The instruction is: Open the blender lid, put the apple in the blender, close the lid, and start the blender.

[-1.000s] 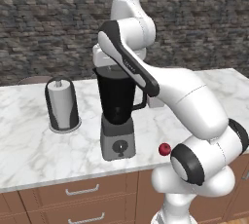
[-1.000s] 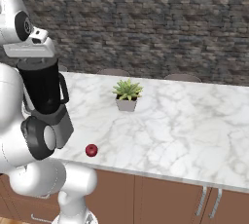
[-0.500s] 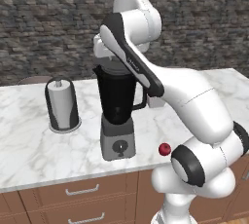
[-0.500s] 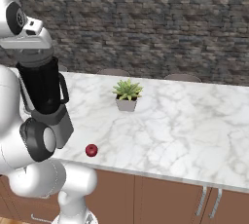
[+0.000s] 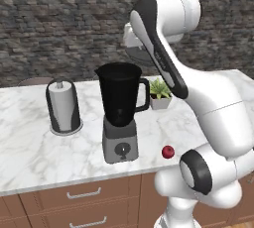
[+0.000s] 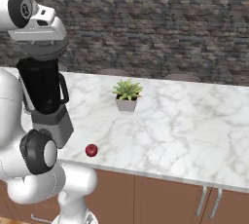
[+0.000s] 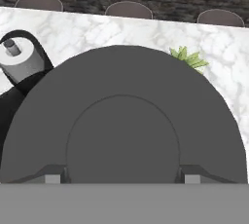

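The gripper (image 7: 119, 175) held the blender lid (image 7: 121, 121) by its raised centre knob, one dark fingertip (image 7: 54, 174) on each side of the knob, so the jaws stood partway apart and closed on the lid. In the hand view the grey disc lay broad and flat in front of the camera, hiding most of what was below it. From the right base view the lid (image 6: 43, 48) hung in the air above the blender (image 6: 44, 101), apart from the top of the jar, and the jar's mouth stood uncovered. In the left base view the lid (image 5: 136, 53) was partly hidden behind the arm, so its tilt was hard to judge there; it seemed roughly level, above and a little to the right of the blender (image 5: 120, 110). The black jar sat upright on its grey base with the round dial facing the front edge of the marble counter (image 5: 30, 147). The apple (image 5: 168, 151) lay on the counter near the front edge, to the right of the blender's base and apart from it; it showed as well in the right base view (image 6: 91, 150). A paper towel roll (image 5: 63, 107) in its dark holder stood to the left of the blender, and a small potted plant (image 6: 127, 95) sat further back on the counter.
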